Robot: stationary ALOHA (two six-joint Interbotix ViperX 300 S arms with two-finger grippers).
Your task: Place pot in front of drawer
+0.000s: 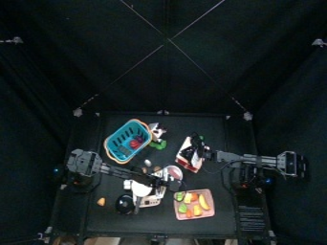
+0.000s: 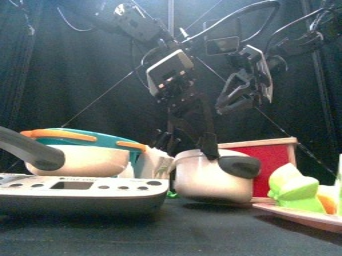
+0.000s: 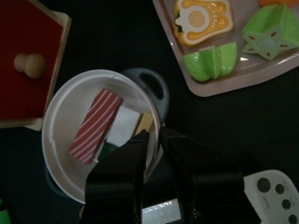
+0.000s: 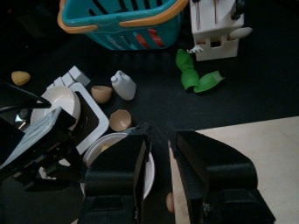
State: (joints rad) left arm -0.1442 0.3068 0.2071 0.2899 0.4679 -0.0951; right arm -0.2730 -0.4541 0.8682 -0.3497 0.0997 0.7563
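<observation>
The pot [image 2: 214, 176] is grey-white with a black handle and stands just left of the red-faced wooden drawer [image 2: 263, 157]. In the left wrist view the pot [image 3: 73, 105] holds a bacon strip and a pale piece, and the drawer's knob [image 3: 30, 62] is close by. My left gripper [image 3: 156, 149] reaches down onto the pot's rim, jaws closed over it; it also shows in the front view [image 2: 201, 135]. My right gripper [image 2: 247, 92] hangs above the drawer, jaws a little apart, holding nothing. In the top view the pot [image 1: 170, 174] lies in front of the drawer [image 1: 192, 151].
A teal basket [image 1: 128, 141] sits at the back left. A white toy cooktop stands at the front left. A tray [image 3: 222, 83] of toy food lies to the pot's right. A green toy [image 4: 197, 77], a small white bottle [image 4: 122, 86] and brown eggs [image 4: 101, 93] lie near the basket.
</observation>
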